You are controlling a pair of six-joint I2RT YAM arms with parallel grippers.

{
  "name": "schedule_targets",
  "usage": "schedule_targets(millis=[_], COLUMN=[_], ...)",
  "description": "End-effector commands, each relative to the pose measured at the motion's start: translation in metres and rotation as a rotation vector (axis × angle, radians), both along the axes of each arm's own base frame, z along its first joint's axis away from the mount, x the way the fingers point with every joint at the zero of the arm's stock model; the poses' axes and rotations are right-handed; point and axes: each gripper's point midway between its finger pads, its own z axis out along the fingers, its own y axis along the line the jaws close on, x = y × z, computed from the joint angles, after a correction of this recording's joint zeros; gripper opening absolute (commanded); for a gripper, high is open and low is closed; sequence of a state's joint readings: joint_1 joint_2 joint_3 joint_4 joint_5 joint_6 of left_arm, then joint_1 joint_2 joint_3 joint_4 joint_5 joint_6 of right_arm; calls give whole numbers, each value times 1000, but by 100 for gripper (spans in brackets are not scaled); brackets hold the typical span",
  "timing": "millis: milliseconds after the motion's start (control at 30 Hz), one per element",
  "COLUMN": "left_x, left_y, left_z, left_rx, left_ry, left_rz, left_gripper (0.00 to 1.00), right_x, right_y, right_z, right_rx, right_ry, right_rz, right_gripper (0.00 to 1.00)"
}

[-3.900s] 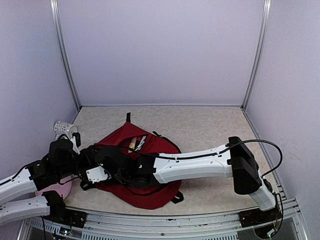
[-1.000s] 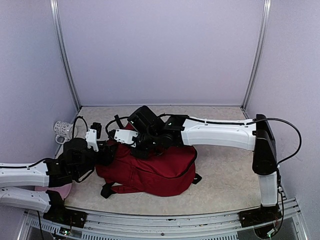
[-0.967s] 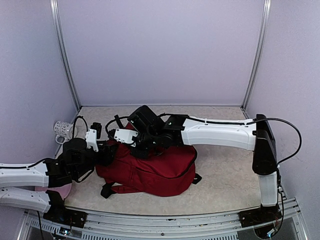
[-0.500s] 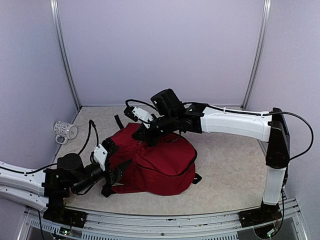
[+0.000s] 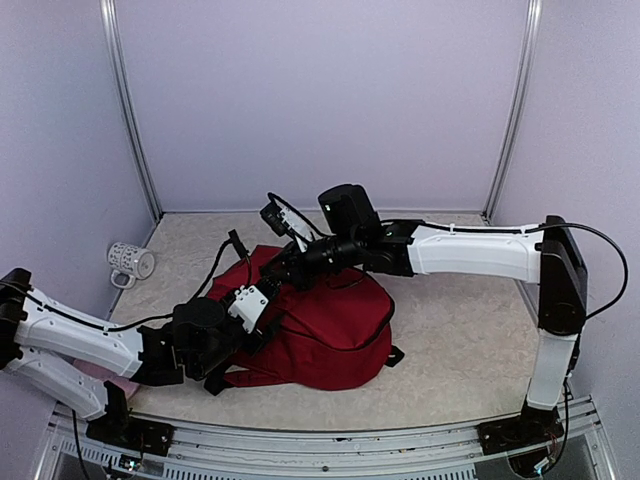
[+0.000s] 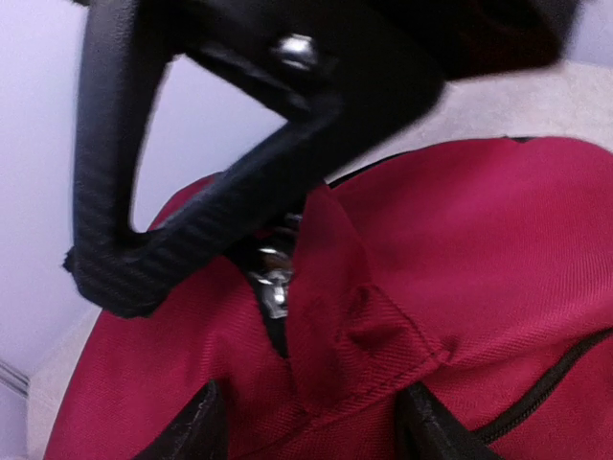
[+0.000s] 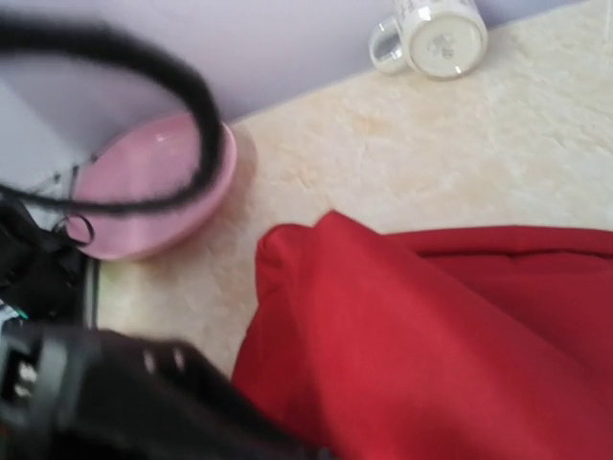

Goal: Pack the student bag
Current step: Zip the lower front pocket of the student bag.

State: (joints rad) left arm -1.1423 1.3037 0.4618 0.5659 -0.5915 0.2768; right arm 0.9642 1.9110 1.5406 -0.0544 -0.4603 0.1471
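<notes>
The student bag (image 5: 330, 330) lies slumped on the table (image 5: 450, 310), near the middle and slightly to the left, with its dark red shell uppermost. A metal zip pull (image 6: 274, 283) is seen at a fold near the top of the bag.

The left gripper (image 6: 311, 431) is raised at the left side of the bag, close to the right gripper. Its jaws stand apart, with a raised ridge of red fabric between them, and nothing is clamped. The right gripper (image 5: 283, 268) is reached across to the top of the bag, and one of its black fingers comes down just beside the zip pull. The right wrist view is blurred, so it cannot be told whether those jaws are closed on anything.

The step in hand is judged to be work on the zip. For a clean run, the fabric beside the track should be pinched and held taut by the left gripper. The pull should be drawn by the right gripper along the line of the teeth, not lifted away from them. Loose fabric should be kept clear of the slider.

No opening into the bag is exposed, so its contents cannot be reported. A white mug (image 5: 132, 262) lies on its side near the left wall, its inside not visible. A pink bowl (image 7: 158, 182) sits beside the left arm, and nothing is seen in its exposed part.
</notes>
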Motion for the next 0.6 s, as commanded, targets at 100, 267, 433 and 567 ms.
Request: schedule_targets(millis=[100, 267, 433, 567], left_x=[13, -1, -33, -63], left_y=[3, 9, 5, 4], left_z=[6, 9, 3, 4], left_rx=[-18, -47, -65, -92], left_ry=[-39, -18, 52, 81], left_rz=[71, 41, -58, -110], left_gripper=[1, 0, 0, 0], right_x=[15, 52, 115, 179], right_y=[-14, -31, -61, -100], right_z=[67, 69, 61, 33], right_rx=[231, 262, 304, 304], right_ry=[29, 37, 50, 91], right_rz=[12, -71, -211, -359], right_gripper=[0, 0, 0, 0])
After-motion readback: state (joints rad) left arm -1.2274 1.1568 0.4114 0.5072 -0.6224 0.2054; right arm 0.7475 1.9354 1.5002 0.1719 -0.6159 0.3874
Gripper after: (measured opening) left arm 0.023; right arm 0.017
